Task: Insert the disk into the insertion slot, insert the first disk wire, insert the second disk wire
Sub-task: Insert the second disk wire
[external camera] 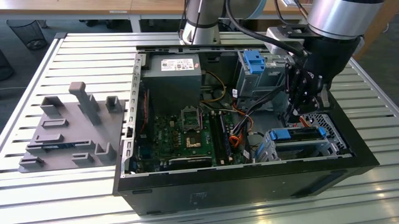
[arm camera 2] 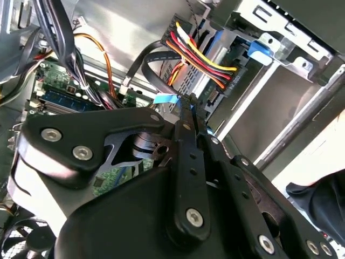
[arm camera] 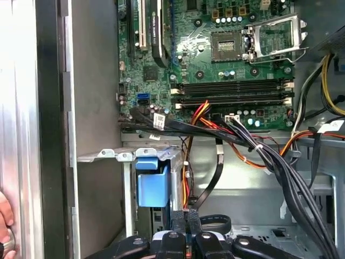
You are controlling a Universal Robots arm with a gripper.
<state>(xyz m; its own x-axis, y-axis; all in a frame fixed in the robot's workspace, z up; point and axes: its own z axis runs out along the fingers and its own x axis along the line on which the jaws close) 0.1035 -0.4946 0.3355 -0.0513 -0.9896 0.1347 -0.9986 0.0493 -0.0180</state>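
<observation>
The open computer case lies on its side on the slatted surface. The disk, edged in its blue caddy, already sits in the insertion slot, the perforated silver cage at the near right of the case in the exterior view. The arm reaches down into the case just beyond that cage, with the gripper hanging low over the cables. In the second wrist view the jaws are drawn together, pinching a flat black wire with a blue tab close to the disk's connector edge, where a red, yellow and black wire bundle is plugged in. A grey fixture tray rests on the surface to the exterior view's left
</observation>
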